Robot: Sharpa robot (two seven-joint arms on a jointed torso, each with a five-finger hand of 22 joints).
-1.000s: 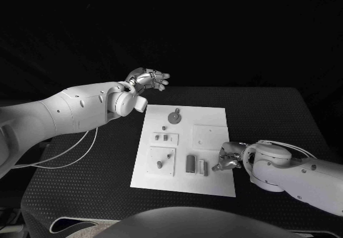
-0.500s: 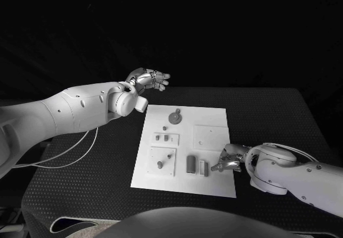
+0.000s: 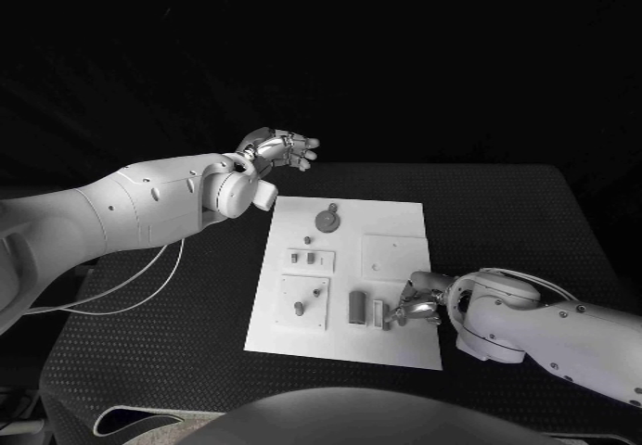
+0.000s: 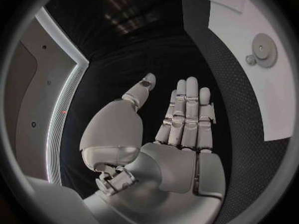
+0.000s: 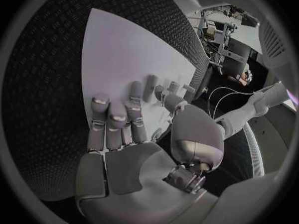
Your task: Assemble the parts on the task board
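Observation:
The white task board lies in the middle of the black table. On it are a grey gear, small pegs, a square plate with pegs, a dark grey block and a narrow grey bar. My right hand hovers low over the board's near right part, just right of the narrow bar, fingers partly curled and holding nothing. The bar lies just past its fingertips. My left hand is raised beyond the board's far left corner, fingers straight, empty.
A white cable hangs off the table's left side under my left arm. The board's right half holds a pale square plate with holes. In the left wrist view the gear and a peg show on the board.
My right hand has slid a little toward the near left, closer to the narrow bar. The left hand has stayed still.

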